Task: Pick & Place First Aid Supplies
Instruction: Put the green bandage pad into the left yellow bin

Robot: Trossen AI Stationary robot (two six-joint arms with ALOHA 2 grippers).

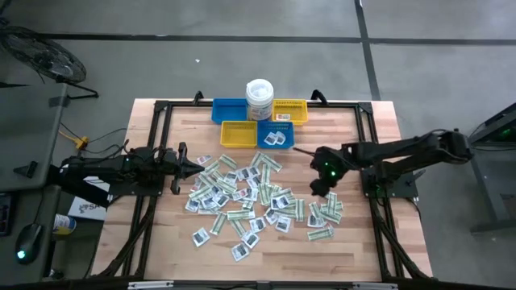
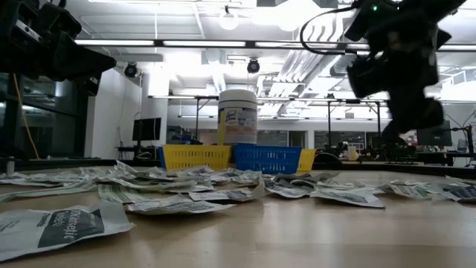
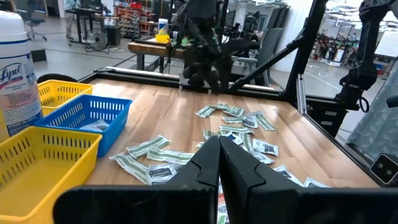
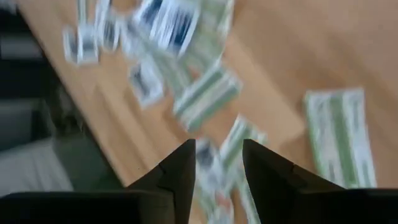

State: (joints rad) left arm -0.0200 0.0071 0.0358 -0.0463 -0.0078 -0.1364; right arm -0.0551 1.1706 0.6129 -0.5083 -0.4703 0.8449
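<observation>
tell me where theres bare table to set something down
Bare wood runs along the table's right side between the bins and the right gripper, in the back left corner beside the yellow bin, and along the front edge. The middle is crowded with packets.

Low view, as I see it from my station: paper packets lie scattered across the wooden table. Behind them stand a yellow bin, a blue bin and a white tub. The right gripper hangs above the packets.
</observation>
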